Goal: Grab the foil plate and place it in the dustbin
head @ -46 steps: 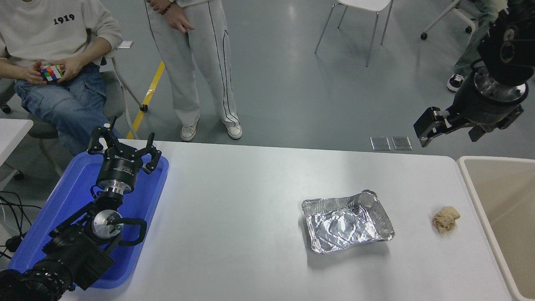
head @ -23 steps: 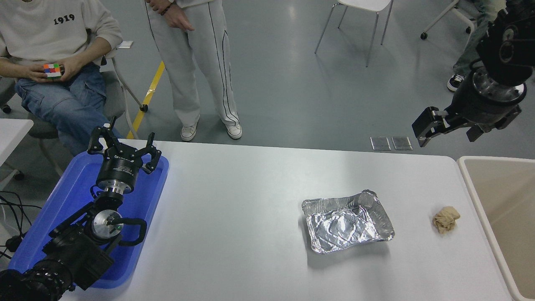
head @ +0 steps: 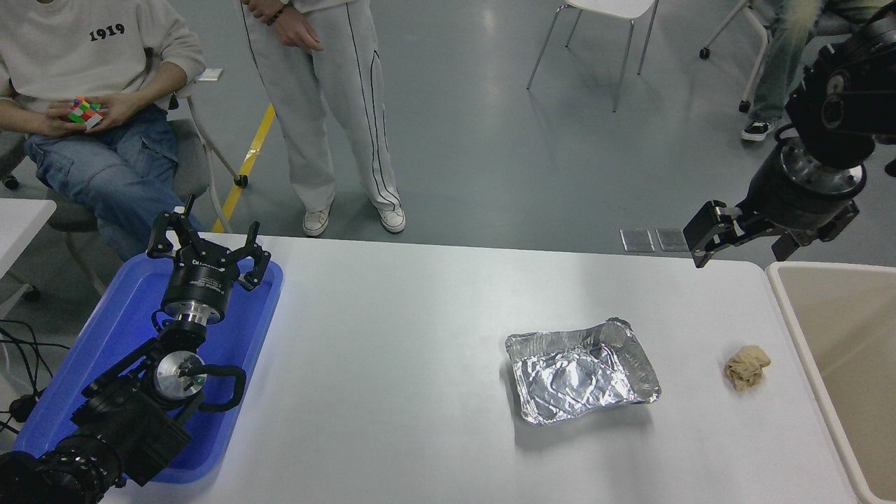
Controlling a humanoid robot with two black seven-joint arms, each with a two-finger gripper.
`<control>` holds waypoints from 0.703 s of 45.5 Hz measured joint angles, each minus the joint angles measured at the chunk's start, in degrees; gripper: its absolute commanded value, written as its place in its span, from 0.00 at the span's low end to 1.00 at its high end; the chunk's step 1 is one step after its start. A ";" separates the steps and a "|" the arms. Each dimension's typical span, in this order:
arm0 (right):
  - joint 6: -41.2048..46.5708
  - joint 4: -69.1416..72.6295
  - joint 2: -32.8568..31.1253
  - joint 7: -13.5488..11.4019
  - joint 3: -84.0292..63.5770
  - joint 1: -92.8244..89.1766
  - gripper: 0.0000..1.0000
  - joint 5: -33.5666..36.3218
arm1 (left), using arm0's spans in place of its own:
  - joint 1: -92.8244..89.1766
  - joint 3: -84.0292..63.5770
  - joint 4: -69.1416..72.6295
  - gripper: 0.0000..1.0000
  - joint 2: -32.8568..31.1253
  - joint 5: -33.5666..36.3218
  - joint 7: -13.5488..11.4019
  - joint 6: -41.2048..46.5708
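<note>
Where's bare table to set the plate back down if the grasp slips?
The widest bare stretch lies between the blue tray and the foil plate, running to both table edges. Right of the plate is tighter: the paper wad sits just before the dustbin. The left tool is parked over the tray.

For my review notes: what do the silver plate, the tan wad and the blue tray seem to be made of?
The foil plate looks like thin aluminium foil: mirror-shiny, crinkled all over, with a dented rim. The tan wad is probably crumpled paper: matte, with soft folds. The blue tray seems to be moulded plastic: smooth, uniformly coloured, with a rounded rim and a slight sheen.
</note>
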 measured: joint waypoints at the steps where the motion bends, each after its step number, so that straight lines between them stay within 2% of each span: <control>1: 0.00 0.00 -0.01 0.00 0.10 -0.21 1.00 0.02 | 0.00 0.00 0.00 1.00 0.00 0.00 0.00 0.00; 18: -0.35 -0.13 -2.07 0.03 3.20 -5.72 1.00 0.13 | 0.00 -0.01 -0.03 1.00 0.01 0.00 0.00 -0.01; 32: -11.24 -0.12 -2.65 0.03 7.30 -12.54 1.00 -0.43 | 0.00 -0.01 -0.03 1.00 0.03 0.01 -0.01 -0.01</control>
